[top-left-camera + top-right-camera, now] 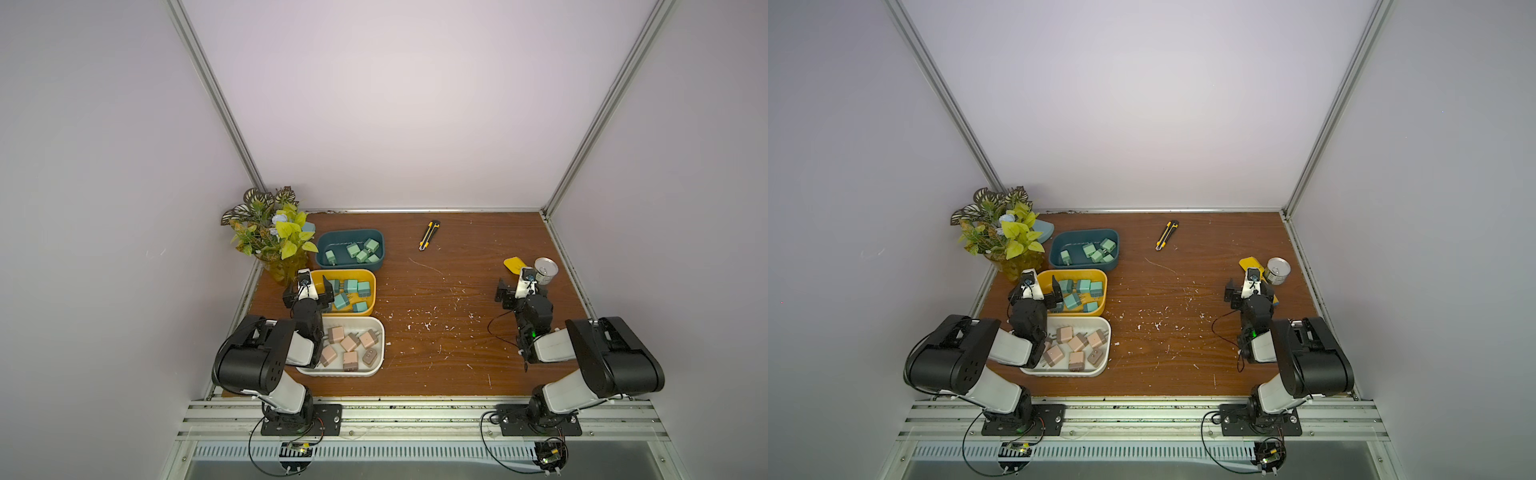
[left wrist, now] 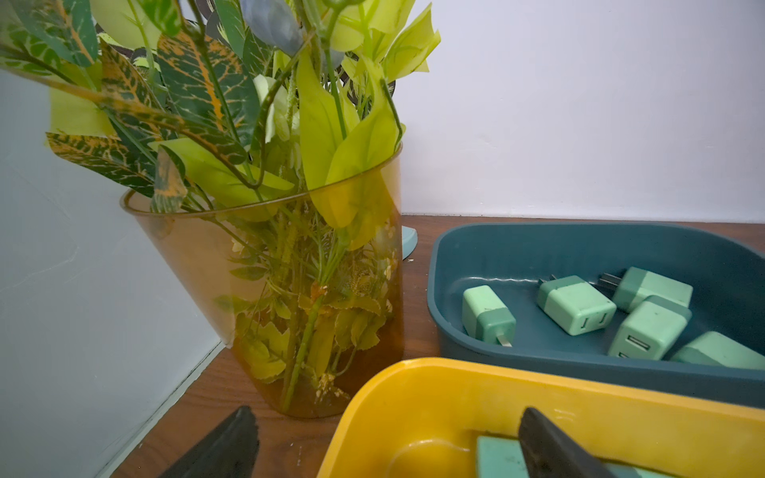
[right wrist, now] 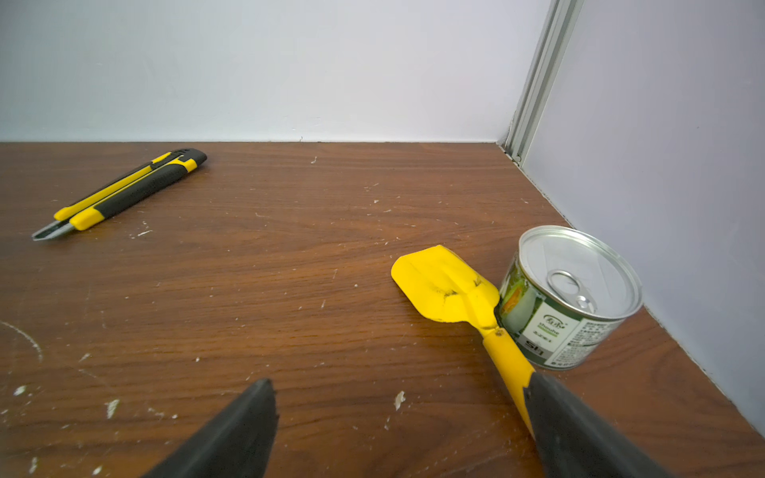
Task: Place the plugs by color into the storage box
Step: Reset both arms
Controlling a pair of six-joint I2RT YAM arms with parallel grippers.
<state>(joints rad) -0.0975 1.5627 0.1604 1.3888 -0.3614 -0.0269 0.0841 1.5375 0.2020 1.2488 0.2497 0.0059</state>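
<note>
Closest to the lens, your left arm (image 1: 249, 357) and right arm (image 1: 615, 357) reach away over the brown wooden table (image 1: 436, 332). Your left gripper (image 1: 308, 293) hangs with its jaws wide apart and nothing between them. One finger is above the vase-side end of the yellow plastic box (image 1: 373, 291), and the other is outside it, beside the amber see-through vase of artificial leaves (image 2: 265, 289). Every plug you can see is already boxed: teal-blue plugs (image 1: 350, 286) in that yellow box, mint green plugs (image 1: 353, 249) in the dark teal plastic box (image 1: 336, 241) behind it, and pale pink-tan plugs (image 1: 349, 343) in the white plastic box (image 1: 381, 345) in front. Your right gripper (image 1: 523, 291) is spread wide too and grips nothing. One of its fingers sits over the handle of the yellow plastic shovel (image 3: 439, 285), which lies against the ring-pull tin can (image 3: 579, 285). Farther back rests a yellow-and-black utility knife (image 1: 429, 235).
</note>
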